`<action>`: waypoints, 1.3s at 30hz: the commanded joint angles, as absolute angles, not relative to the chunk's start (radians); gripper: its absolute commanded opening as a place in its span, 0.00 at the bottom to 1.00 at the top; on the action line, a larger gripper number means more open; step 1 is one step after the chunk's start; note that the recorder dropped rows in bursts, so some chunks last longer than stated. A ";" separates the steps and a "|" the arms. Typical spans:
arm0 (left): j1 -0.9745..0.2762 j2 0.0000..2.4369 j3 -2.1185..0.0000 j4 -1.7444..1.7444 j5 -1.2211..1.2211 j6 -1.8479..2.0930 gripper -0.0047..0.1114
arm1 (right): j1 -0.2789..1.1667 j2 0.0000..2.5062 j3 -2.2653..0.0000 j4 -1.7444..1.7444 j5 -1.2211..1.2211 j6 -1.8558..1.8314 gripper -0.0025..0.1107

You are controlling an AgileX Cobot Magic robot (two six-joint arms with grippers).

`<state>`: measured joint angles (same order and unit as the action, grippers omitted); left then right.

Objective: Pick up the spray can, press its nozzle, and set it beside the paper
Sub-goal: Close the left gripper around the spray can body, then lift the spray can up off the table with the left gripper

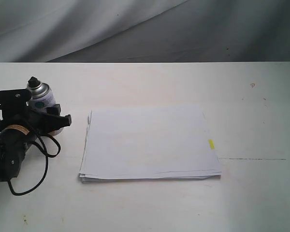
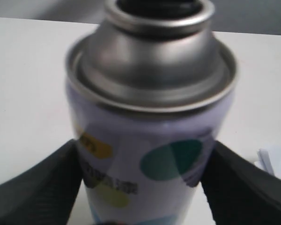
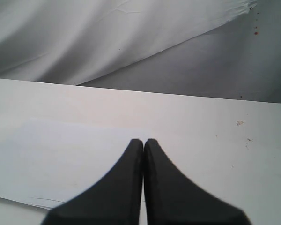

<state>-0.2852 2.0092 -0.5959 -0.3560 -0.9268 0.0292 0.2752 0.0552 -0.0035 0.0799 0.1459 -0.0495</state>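
Spray can (image 1: 41,100) one; paper (image 1: 150,142) one

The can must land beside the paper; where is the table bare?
Bare table lies right of the paper, past its yellow tab; strips run before and behind it. Crowded left, where the left gripper clasps the spray can.

The can (image 1: 42,100) stands upright, well left of the paper (image 1: 150,140) — silver dome, teal and orange dots, black nozzle (image 1: 33,80) on top. The paper lies flat, a white stack with slightly uneven edges — yellow tab (image 1: 211,144) at its right edge.
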 commanded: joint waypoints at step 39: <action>-0.290 1.058 -0.599 -0.340 -0.189 0.193 0.04 | 0.269 0.051 0.000 0.085 0.144 -0.045 0.02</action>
<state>-0.2852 1.1158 -0.5963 -0.3276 -0.1855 0.1762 0.2752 0.0552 -0.0035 0.0799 0.1459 -0.0495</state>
